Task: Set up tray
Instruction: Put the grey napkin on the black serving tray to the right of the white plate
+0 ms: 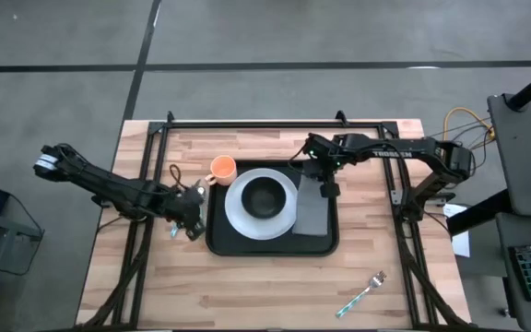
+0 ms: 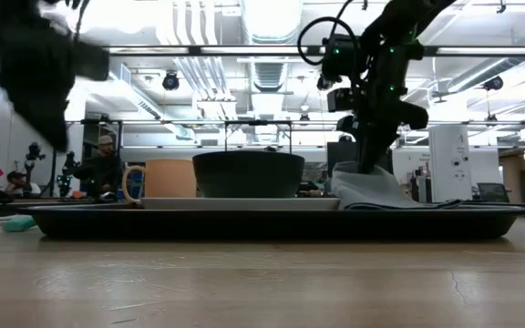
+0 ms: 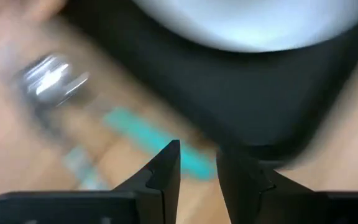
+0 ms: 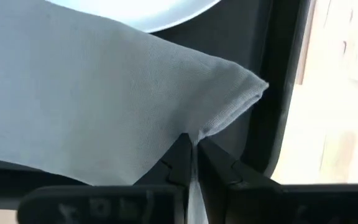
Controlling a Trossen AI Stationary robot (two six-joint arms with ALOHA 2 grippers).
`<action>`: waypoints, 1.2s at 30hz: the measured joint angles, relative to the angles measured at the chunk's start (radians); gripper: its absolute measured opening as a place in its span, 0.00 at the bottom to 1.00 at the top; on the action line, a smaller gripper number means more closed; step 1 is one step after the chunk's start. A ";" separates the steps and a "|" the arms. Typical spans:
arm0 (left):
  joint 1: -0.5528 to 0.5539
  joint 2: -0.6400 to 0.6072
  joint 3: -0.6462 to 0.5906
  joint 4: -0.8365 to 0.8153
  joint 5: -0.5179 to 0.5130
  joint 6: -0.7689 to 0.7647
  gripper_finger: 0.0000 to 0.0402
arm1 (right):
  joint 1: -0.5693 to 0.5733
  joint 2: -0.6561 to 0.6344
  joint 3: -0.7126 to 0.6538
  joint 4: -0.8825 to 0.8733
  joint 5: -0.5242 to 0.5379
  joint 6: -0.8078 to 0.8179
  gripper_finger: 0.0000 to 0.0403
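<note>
On the wooden table, tray lengthwise left-to-right.

You had the tray, large, black and rectangular with rounded corners and a raised rim, lying flat mid-worktop, carrying a white plate and a grey napkin.

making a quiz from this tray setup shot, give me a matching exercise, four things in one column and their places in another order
Things:
1. round white plate
2. grey cloth napkin
3. orange mug
4. teal-handled fork

Places:
A. bare wood, near the table's front right
B. on the large black tray, pinched by the right gripper
C. in the tray's far left corner
D. on the tray, under a dark bowl

Pairs: 1-D, 2-B, 3-C, 4-A
</note>
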 joint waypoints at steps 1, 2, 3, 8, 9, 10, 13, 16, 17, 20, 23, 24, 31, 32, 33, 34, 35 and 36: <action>0.000 0.005 -0.012 -0.038 -0.006 -0.064 0.20 | 0.000 -0.001 0.000 -0.005 0.000 -0.001 0.06; -0.001 0.009 -0.025 -0.056 -0.005 -0.120 0.20 | 0.000 -0.001 0.000 -0.011 -0.001 -0.008 0.09; -0.002 0.012 -0.040 -0.059 -0.005 -0.172 0.19 | 0.000 -0.001 0.002 -0.021 -0.003 -0.014 0.11; -0.001 0.018 -0.084 -0.054 0.039 -0.376 0.18 | -0.003 -0.002 0.036 -0.030 -0.003 -0.022 0.24; -0.001 0.017 -0.084 -0.052 0.039 -0.387 0.18 | -0.003 -0.003 0.047 -0.034 -0.003 -0.022 0.27; -0.001 0.016 -0.084 -0.050 0.036 -0.398 0.18 | -0.003 -0.005 0.061 -0.037 -0.001 -0.022 0.29; -0.001 0.023 -0.086 -0.029 0.011 -0.456 0.18 | -0.003 -0.009 0.124 -0.067 0.034 -0.018 0.35; 0.019 0.041 -0.094 -0.008 -0.014 -0.511 0.18 | -0.003 -0.008 0.197 -0.135 0.065 -0.021 0.40; 0.032 0.050 -0.095 0.001 -0.017 -0.512 0.18 | -0.003 -0.009 0.226 -0.157 0.068 -0.013 0.41; 0.052 0.083 -0.098 0.033 -0.017 -0.513 0.18 | -0.003 -0.014 0.284 -0.213 0.045 0.040 0.42; 0.066 0.122 -0.094 0.046 -0.017 -0.513 0.18 | -0.001 -0.026 0.275 -0.200 -0.121 0.100 0.42; 0.066 0.134 -0.090 0.046 -0.018 -0.513 0.18 | 0.009 -0.029 0.257 -0.177 -0.147 0.125 0.42; 0.066 0.188 -0.079 0.053 -0.020 -0.511 0.18 | 0.136 -0.029 0.022 -0.006 -0.154 0.216 0.39; 0.066 0.189 -0.079 0.054 -0.020 -0.511 0.18 | 0.157 -0.028 -0.012 0.024 -0.140 0.230 0.39; 0.066 0.189 -0.079 0.053 -0.020 -0.511 0.18 | 0.175 -0.028 -0.041 0.057 -0.116 0.247 0.38; 0.066 0.188 -0.079 0.054 -0.020 -0.512 0.18 | 0.188 -0.028 -0.066 0.091 -0.092 0.263 0.38; 0.065 0.188 -0.078 0.054 -0.020 -0.511 0.18 | 0.196 -0.028 -0.087 0.124 -0.074 0.278 0.37; 0.065 0.188 -0.077 0.054 -0.020 -0.511 0.18 | 0.199 -0.028 -0.105 0.157 -0.059 0.295 0.36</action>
